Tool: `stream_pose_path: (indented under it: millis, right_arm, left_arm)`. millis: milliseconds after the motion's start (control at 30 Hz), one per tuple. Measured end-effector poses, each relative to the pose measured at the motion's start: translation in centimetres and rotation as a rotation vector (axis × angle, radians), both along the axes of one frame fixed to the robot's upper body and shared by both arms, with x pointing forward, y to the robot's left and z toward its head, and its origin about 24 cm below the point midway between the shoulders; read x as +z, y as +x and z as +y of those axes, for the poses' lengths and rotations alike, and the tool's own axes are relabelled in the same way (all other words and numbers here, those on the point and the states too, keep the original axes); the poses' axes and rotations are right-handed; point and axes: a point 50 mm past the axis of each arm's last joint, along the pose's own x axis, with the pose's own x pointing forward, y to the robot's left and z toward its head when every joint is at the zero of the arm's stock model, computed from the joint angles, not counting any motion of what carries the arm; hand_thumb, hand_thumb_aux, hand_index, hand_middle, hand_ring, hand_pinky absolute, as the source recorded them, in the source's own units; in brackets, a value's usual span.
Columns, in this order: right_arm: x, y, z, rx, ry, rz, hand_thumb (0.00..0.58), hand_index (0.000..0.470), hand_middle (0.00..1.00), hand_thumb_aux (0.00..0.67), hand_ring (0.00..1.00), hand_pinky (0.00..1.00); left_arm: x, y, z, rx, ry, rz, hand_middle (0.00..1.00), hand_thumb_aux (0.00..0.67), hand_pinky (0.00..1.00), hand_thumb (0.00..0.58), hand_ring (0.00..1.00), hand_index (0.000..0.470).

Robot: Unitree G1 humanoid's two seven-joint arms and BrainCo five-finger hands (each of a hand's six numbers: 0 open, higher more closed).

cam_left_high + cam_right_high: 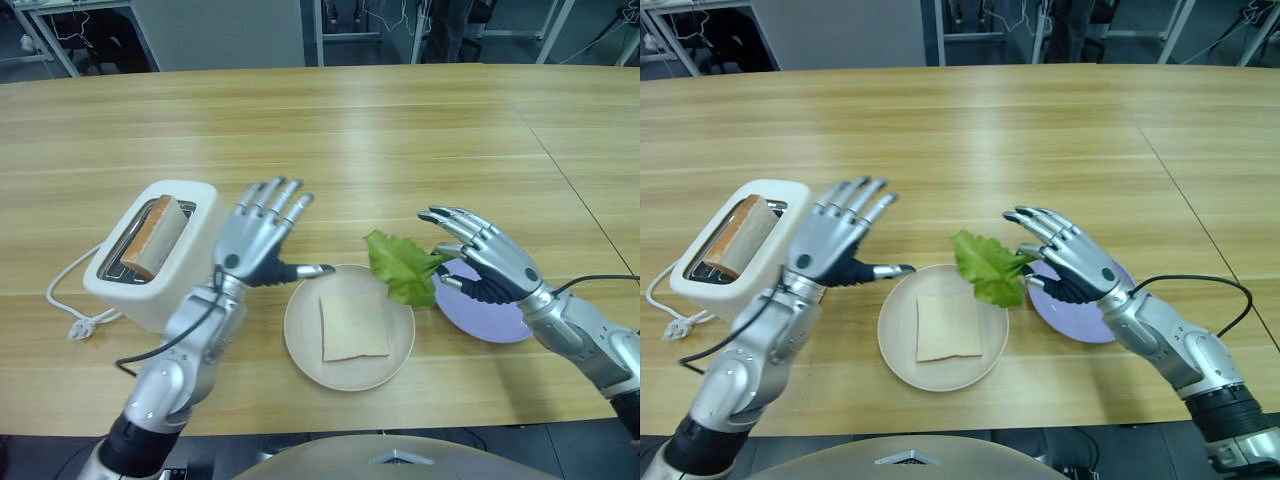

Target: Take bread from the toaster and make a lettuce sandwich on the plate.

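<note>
Left eye view: lettuce is held by the right hand

A toaster [150,258] is seen on the left side of the wooden worktop [350,140]. One brown slice [157,237] is stuck in its slot. It is tipped a little, and its top is poking out. A white cord [68,300] is laid on the worktop by the toaster's left side.

A plate [300,338] is set in the middle, near the front edge. A white slice [352,326] is laid flat on it. A purple plate [497,326] is set close by on the right.

The left hand [250,245] is held up between the toaster and the plate. Its fingers are stretched out and spread wide, and the thumb is pointed at the plate. Nothing is held in it.

The right hand [500,265] is held over the purple plate. Its fingers are bent only a little. The lettuce [398,265] is pinched by its stalk between the thumb and the fingers. The green leaf is stuck out to the left, over the right rim of the plate and near a corner of the white slice. The leaf is not touching the plate.
</note>
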Motion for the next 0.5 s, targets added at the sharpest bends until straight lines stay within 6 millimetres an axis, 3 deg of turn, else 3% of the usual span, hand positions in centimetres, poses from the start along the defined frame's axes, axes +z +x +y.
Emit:
stream_pose_path:
  millis: [233, 500]
  right_arm:
    - [-1.9, -0.9, 3.7, 0.119, 0.036, 0.171, 0.58, 0.46, 0.0, 0.67, 0.0, 0.0]
    - [-4.6, -0.2, 5.8, 0.16, 0.006, 0.307, 0.58, 0.46, 0.0, 0.67, 0.0, 0.0]
  left_arm:
    - [2.7, -1.8, 5.1, 0.257, -0.036, -0.119, 0.0, 0.0, 0.0, 0.0, 0.0, 0.0]
    - [1.6, -2.2, 8.5, 0.427, -0.044, -0.042, 0.0, 0.0, 0.0, 0.0, 0.0, 0.0]
